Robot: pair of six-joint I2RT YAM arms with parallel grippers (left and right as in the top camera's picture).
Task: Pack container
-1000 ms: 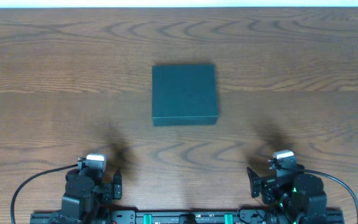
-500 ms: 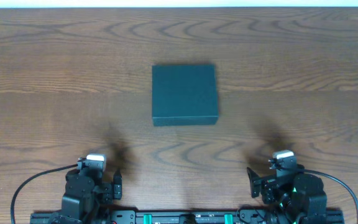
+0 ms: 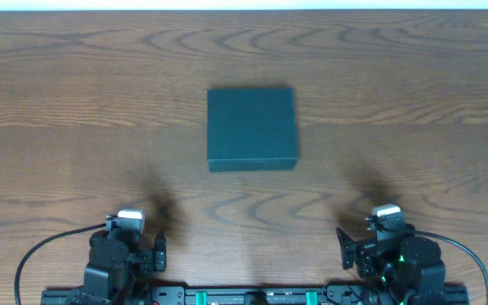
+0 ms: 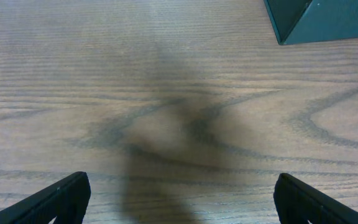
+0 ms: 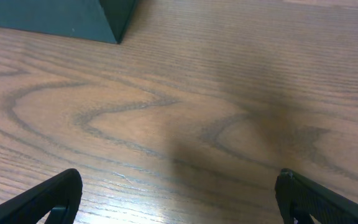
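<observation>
The container (image 3: 252, 128), a dark teal-green square box with its lid down, sits on the wooden table a little above the middle of the overhead view. One corner of it shows at the top right of the left wrist view (image 4: 325, 18) and another at the top left of the right wrist view (image 5: 61, 15). My left gripper (image 4: 180, 196) rests at the near left edge, open, with only bare wood between its fingers. At the near right edge my right gripper (image 5: 179, 194) is open too, with nothing in it. Both stand well short of the box.
The wood-grain table (image 3: 413, 102) runs across the whole view with its far edge at the top. The arm bases and a black rail (image 3: 252, 295) line the near edge. Black cables (image 3: 36, 254) loop out from both grippers.
</observation>
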